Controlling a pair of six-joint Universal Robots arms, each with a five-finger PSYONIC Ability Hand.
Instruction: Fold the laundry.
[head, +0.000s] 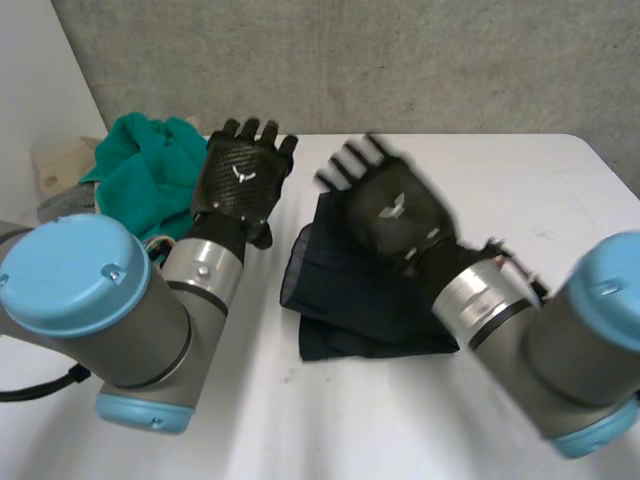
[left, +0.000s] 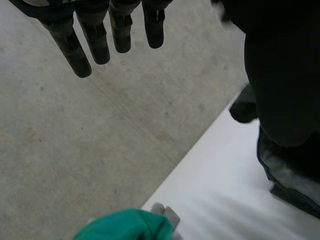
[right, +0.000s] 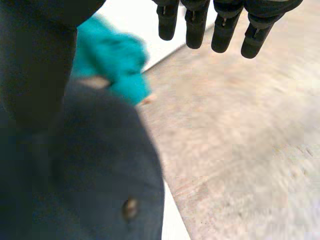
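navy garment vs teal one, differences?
Colour: the navy garment is dark, the teal garment bright. Pose: navy lies flat in folded layers; teal is a bunched heap. Place: navy sits mid-table under the right hand; teal is at the far left beside the left hand. Both rest on the white table, unheld.

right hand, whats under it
A folded dark cloth lies on the white table under the right hand. The hand covers part of the cloth, but the palm does not touch it.
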